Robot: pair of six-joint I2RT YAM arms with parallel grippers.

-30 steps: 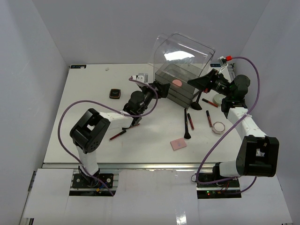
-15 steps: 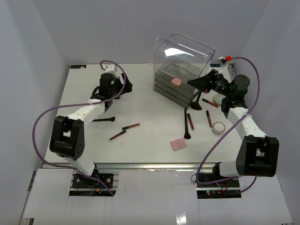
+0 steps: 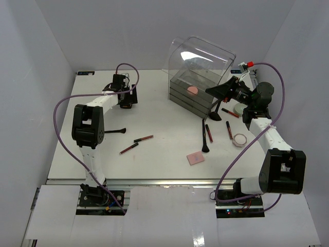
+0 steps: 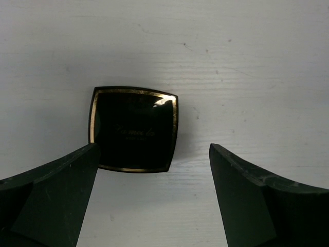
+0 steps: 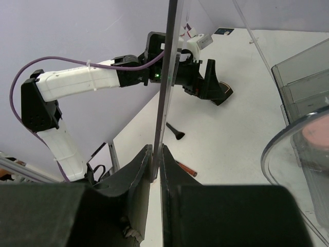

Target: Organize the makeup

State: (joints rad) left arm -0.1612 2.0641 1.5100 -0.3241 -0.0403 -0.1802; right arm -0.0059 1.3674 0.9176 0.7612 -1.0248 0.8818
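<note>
The small black compact [image 4: 134,128], gold-edged, lies flat on the white table at the back left, also in the top view [image 3: 126,105]. My left gripper [image 4: 154,198] hovers over it, open and empty, its left fingertip [image 4: 61,190] at the compact's near corner; it also shows from above [image 3: 125,99]. My right gripper [image 5: 157,160] is shut on the raised clear lid [image 5: 165,77] of the drawer box [image 3: 198,77]. A round pink compact [image 3: 193,90] lies in the box's open top. Brushes [image 3: 204,136], pencils [image 3: 143,138] and a flat pink square [image 3: 195,158] lie on the table.
A black brush [image 3: 114,131] and a second pencil [image 3: 129,148] lie at mid-left. Near the right arm are a round pink compact [image 3: 239,139], a pale green compact [image 3: 240,108], pencils [image 3: 229,129] and a brush [image 3: 218,110]. Grey walls enclose the table.
My left arm has swung from the drawer box to the back left, now over the black compact. The pink compact stays in the box. The right arm has not moved.
</note>
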